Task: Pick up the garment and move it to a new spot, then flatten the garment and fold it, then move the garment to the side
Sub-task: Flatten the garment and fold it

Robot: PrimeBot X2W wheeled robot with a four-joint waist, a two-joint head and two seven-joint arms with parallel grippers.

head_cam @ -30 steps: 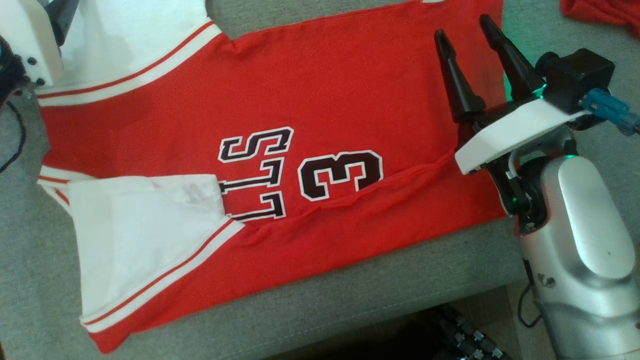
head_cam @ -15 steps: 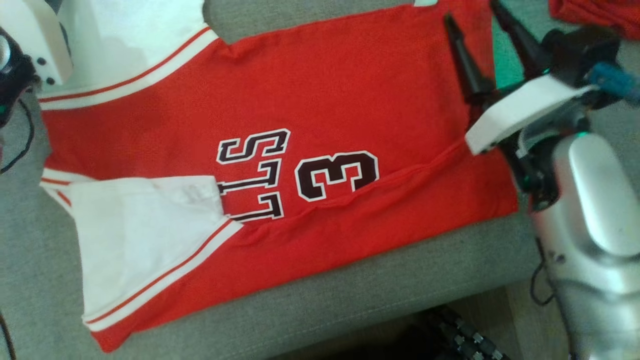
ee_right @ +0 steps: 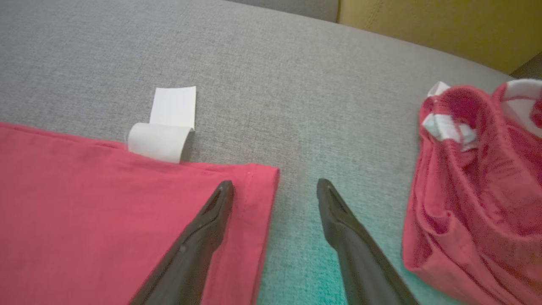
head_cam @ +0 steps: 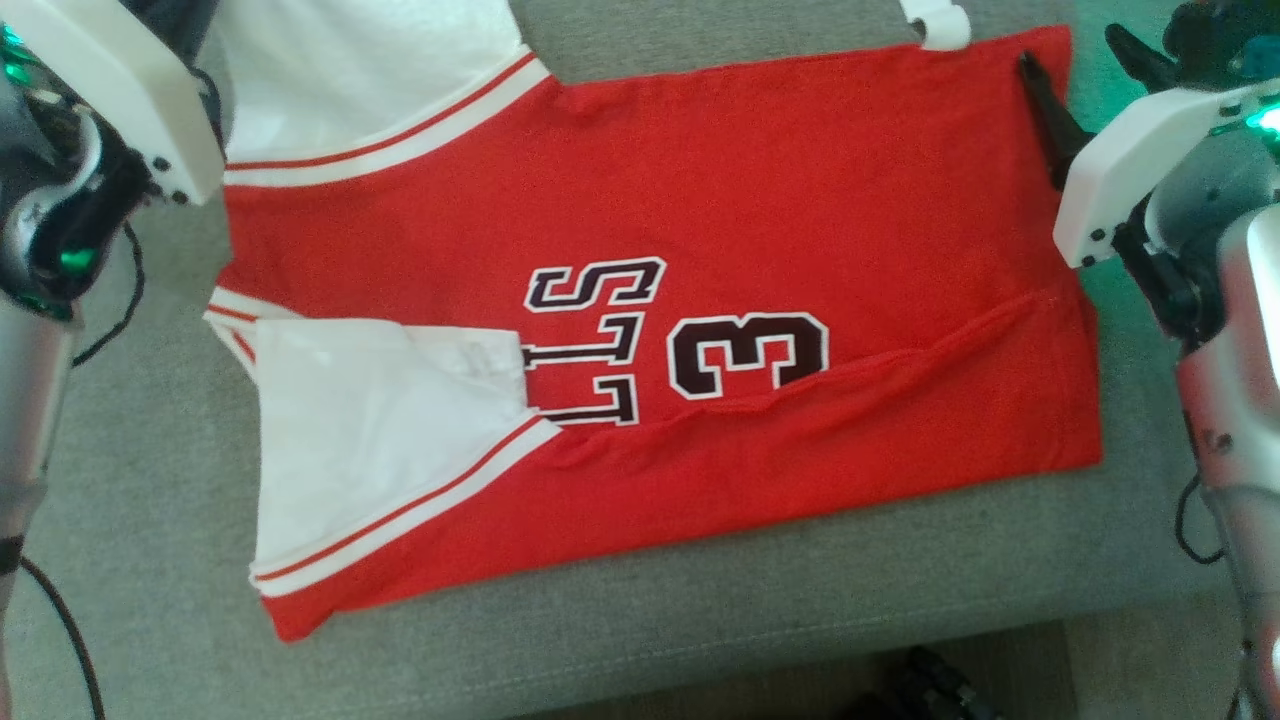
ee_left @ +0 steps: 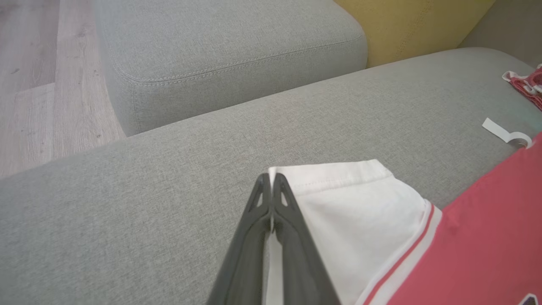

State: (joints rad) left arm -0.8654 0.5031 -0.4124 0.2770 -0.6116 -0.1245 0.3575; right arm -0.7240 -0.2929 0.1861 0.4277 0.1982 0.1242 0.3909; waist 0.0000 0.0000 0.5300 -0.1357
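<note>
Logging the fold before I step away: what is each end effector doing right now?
Left end effector: closed, pinching the white sleeve hem.
Right end effector: open, holding nothing, at the jersey corner.

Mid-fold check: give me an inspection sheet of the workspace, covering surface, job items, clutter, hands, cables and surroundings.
Surface: grey sofa cushion, fabric smooth.
Job's things: red jersey spread flat; near sleeve folded in, covering part of the lettering; far white sleeve lying out.
Clutter: crumpled red garment lies apart from the jersey's hem corner; white tag curled at the hem.
Hands: left hand shut on the far white sleeve's corner; right hand open, one finger over the hem corner, the other over bare cushion.
Cables: black cable by the left arm; second cable by the right arm.
Surroundings: wood floor, yellow cushion.
</note>
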